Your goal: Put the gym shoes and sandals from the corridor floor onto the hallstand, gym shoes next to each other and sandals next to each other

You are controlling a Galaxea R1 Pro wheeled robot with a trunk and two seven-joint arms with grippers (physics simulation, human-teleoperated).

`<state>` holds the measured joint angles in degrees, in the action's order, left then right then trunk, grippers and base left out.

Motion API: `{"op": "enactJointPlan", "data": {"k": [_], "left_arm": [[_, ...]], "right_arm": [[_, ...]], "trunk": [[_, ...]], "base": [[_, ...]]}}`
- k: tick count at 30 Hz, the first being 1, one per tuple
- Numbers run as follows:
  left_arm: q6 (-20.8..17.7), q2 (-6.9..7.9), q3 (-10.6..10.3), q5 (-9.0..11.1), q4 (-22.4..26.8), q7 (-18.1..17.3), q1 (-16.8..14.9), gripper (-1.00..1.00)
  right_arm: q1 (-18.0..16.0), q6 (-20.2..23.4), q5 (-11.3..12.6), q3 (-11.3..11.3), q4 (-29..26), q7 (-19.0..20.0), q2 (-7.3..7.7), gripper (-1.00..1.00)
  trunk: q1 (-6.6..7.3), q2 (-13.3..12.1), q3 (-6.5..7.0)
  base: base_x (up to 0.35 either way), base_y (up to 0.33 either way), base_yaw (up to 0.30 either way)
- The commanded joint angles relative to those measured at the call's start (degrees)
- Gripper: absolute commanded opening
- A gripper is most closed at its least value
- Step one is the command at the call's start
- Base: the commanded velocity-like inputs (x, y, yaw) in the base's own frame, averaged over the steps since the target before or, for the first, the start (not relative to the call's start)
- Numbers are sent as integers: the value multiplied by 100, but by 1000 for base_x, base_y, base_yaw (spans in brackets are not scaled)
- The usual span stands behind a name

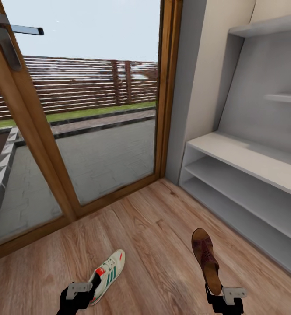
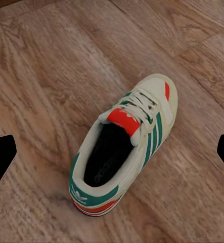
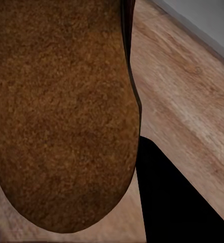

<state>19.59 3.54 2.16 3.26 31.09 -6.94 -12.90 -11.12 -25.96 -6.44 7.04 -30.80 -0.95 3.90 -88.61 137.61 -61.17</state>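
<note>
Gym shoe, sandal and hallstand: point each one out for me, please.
gym shoe (image 2: 123, 152), left wrist view, on the dark inner lining at its opening.
sandal (image 1: 205, 258), head view, on the strap at mid-length.
hallstand (image 1: 246, 157), head view, on the bare bench top.

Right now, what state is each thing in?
gym shoe: upright on the corridor floor, not gripped.
sandal: heel in the right hand, toe toward the door.
left hand: open above the gym shoe.
hallstand: shelves bare.
glass door: shut.
</note>
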Motion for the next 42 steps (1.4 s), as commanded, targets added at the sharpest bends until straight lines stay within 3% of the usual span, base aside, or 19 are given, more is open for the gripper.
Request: {"op": "enactJointPlan", "data": {"k": [1,9,26,42], "left_arm": [[9,-2,22,34,-3,-53,-2,100],[15,-2,21,35,-4,-53,-2,100],[18,2,21,35,3,-53,-2,100],[18,5,22,35,3,-53,-2,100]], "right_arm": [[-4,-15,-41,21,4,-2,-3,-100],[-4,-15,-36,19,-3,-2,-3,-100],[-4,-15,-33,17,-12,-2,-4,-100],[-4,-15,-33,17,-5,-2,-4,-100]], "trunk": [[1,2,-1],[1,2,13],[1,2,13],[1,2,13]], "base": [[9,122,-241],[3,44,-146],[0,3,-4],[0,123,0]]}}
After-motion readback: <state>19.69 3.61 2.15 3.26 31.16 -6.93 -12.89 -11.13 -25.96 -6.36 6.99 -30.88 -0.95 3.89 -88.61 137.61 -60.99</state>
